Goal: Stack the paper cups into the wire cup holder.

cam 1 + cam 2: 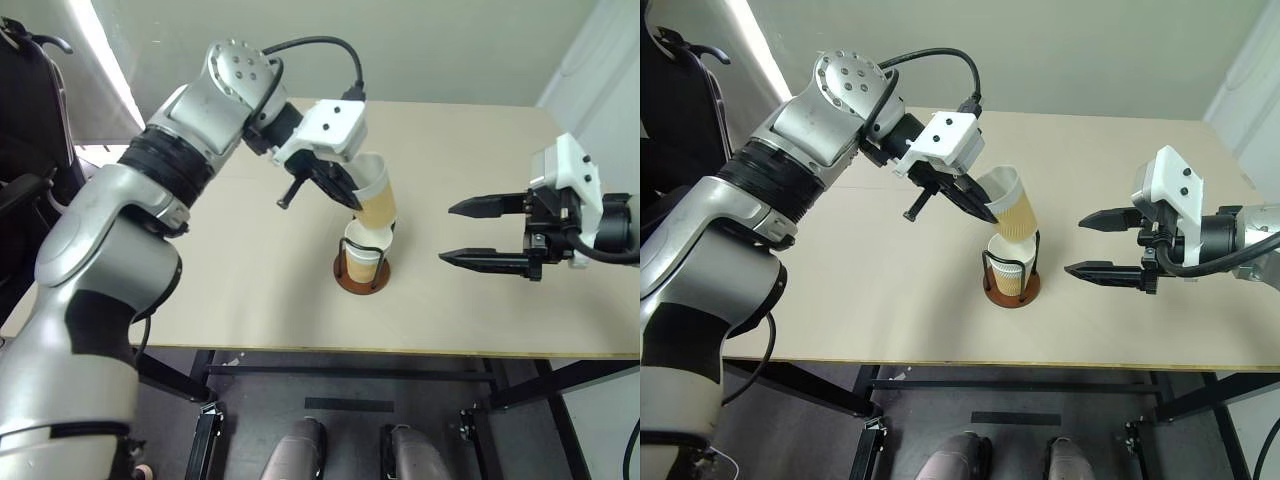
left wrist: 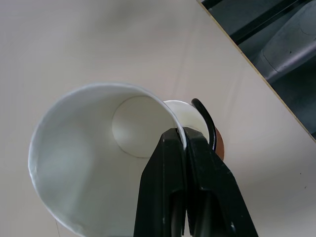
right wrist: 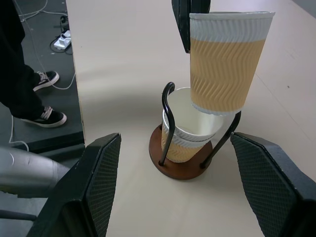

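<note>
Cups: one held [image 1: 374,196], two nested in holder [image 1: 362,272].

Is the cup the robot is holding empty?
Yes, empty: the held cup shows a bare white bottom and walls inside, seen from the left gripper pinching its rim.

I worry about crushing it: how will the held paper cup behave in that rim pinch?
The held paper cup is thin-walled, so it probably dents easily. It looks light. Pinched at one rim spot by the left gripper, it hangs tilted and may swing.

Silver arms w/ black joints, cables; white wrist housings.
</note>
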